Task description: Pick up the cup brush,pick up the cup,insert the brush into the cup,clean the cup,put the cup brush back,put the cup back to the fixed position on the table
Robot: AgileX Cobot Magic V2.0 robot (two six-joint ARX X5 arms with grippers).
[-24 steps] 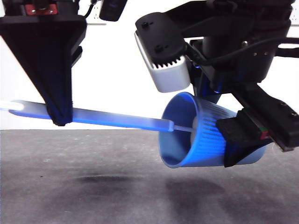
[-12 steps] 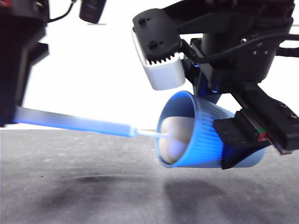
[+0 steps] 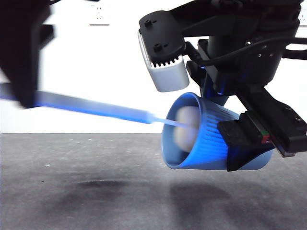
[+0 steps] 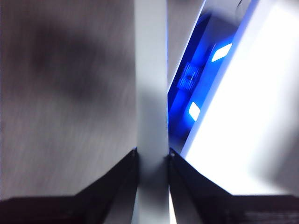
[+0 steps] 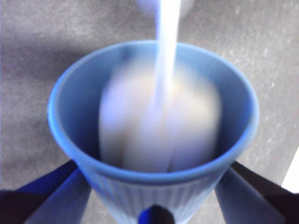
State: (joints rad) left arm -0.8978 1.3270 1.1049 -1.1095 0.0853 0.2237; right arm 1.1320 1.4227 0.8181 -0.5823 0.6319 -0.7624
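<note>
My right gripper [image 3: 242,148] is shut on the blue ribbed cup [image 3: 206,136] and holds it tilted on its side above the table [image 3: 96,191], mouth to the left. The cup also shows in the right wrist view [image 5: 154,140]. My left gripper [image 3: 24,57], at the upper left, is shut on the cup brush handle [image 3: 96,109], which shows between its jaws in the left wrist view [image 4: 152,116]. The cream sponge head [image 3: 184,127] is inside the cup, blurred in the right wrist view [image 5: 159,116].
A white wall lies behind the dark grey table. The right arm's wrist camera housing [image 3: 165,72] hangs just above the cup's mouth. Dark shadows lie on the table under both arms.
The brush slid partly out of the cup, then back in. The left gripper shifted to the left and up. The cup stayed almost in place.
</note>
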